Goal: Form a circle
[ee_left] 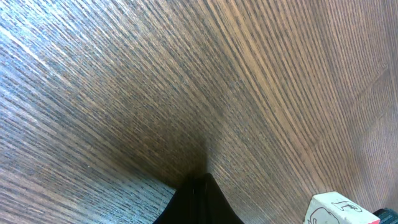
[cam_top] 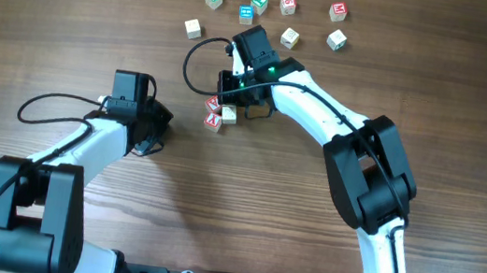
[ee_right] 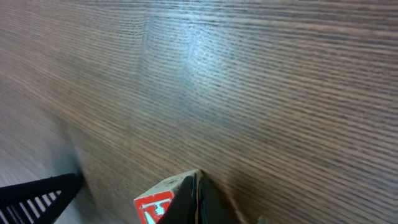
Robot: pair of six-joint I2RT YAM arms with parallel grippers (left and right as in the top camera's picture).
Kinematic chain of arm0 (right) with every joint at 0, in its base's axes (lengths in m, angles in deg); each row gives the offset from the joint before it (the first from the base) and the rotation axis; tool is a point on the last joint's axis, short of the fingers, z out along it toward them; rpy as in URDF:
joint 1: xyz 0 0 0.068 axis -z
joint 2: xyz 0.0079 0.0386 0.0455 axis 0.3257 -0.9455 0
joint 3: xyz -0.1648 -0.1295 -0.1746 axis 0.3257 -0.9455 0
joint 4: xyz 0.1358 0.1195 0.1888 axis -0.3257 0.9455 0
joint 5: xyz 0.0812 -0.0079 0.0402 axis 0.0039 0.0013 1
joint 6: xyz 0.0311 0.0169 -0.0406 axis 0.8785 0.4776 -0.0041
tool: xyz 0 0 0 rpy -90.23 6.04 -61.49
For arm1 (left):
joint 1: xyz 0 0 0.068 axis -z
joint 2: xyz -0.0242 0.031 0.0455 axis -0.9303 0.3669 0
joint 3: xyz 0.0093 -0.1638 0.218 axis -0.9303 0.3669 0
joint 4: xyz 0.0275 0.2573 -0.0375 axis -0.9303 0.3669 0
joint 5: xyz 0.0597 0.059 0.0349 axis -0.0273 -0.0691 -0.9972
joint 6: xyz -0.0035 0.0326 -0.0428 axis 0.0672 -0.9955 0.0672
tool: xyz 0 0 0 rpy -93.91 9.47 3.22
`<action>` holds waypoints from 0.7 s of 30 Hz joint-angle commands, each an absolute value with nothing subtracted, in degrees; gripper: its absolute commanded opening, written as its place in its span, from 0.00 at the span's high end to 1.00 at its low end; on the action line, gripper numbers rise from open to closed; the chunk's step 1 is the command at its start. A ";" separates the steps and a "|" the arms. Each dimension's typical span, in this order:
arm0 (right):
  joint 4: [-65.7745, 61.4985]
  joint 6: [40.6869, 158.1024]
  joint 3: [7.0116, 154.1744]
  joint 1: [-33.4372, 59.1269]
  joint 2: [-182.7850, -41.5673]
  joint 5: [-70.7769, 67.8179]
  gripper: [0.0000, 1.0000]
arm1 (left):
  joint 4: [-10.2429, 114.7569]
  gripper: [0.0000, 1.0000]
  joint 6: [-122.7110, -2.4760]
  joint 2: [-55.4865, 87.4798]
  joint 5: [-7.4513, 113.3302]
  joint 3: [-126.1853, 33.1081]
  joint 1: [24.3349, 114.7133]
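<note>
The circle (cam_top: 218,114) is three tiny cubes close together, two red-printed, one pale; the left end effector (ee_left: 200,186) and right end effector (ee_right: 198,186) are closed.

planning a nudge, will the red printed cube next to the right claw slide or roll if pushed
The red-printed cube has flat faces and square edges, so it will probably slide, not roll. It looks like a small wooden block, likely light and stiff; an off-centre push from the shut right claw may spin it.
</note>
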State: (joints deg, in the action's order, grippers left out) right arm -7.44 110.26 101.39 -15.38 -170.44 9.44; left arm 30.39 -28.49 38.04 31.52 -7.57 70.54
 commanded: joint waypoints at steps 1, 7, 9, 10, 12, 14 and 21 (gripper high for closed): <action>-7.20 109.91 102.33 -15.03 -171.31 7.21 0.95 | 32.53 0.96 -29.64 39.98 28.22 -5.56 69.80; -6.50 109.91 102.33 -15.03 -171.31 7.27 0.95 | 32.55 0.96 -29.64 39.98 28.22 -5.56 69.80; -6.13 109.91 102.33 -15.03 -171.31 7.49 0.95 | 32.55 0.96 -29.64 39.98 28.22 -5.56 69.80; -6.08 109.86 102.33 -15.03 -171.31 7.69 0.95 | 32.53 0.96 -29.64 39.98 28.22 -5.56 69.80; -6.11 109.60 102.33 -15.03 -171.31 8.56 0.96 | 32.53 0.96 -29.64 39.98 28.22 -5.56 69.80; -5.93 109.62 102.33 -15.03 -171.31 8.54 0.95 | 32.64 0.96 -29.64 39.98 28.22 -5.56 69.80; -5.76 109.43 102.33 -15.03 -171.31 9.50 0.95 | 32.71 0.96 -29.64 39.98 28.22 -5.56 69.80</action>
State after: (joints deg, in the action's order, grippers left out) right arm -5.73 110.24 101.39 -15.38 -170.44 8.28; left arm 30.43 -28.49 38.04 31.54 -7.57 70.54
